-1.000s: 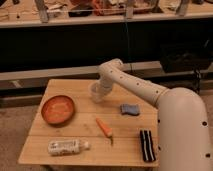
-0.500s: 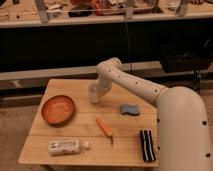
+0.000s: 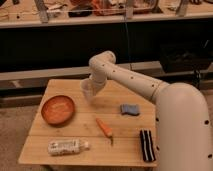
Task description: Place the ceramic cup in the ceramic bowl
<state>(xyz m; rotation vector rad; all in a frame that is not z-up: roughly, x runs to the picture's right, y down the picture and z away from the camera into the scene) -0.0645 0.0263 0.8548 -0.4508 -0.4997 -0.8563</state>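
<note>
One arm (image 3: 131, 80): reaching from the right over the table (image 3: 127, 140).
Bowl (image 3: 58, 110): sitting at the left.
Gripper (image 3: 91, 87): hovering at the cup, just right of the bowl; clamping or not, cannot tell.
Cup (image 3: 86, 91): showing against the gripper, not yet in the bowl.
Risk: slipping onto wood if held weakly; clipping the rim if released early.

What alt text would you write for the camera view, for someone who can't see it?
A white robot arm reaches over a wooden table, its gripper at the ceramic cup, just right of the orange ceramic bowl. Also on the table: a blue sponge, an orange carrot-like item, a white bottle lying down and a black striped object.
</note>
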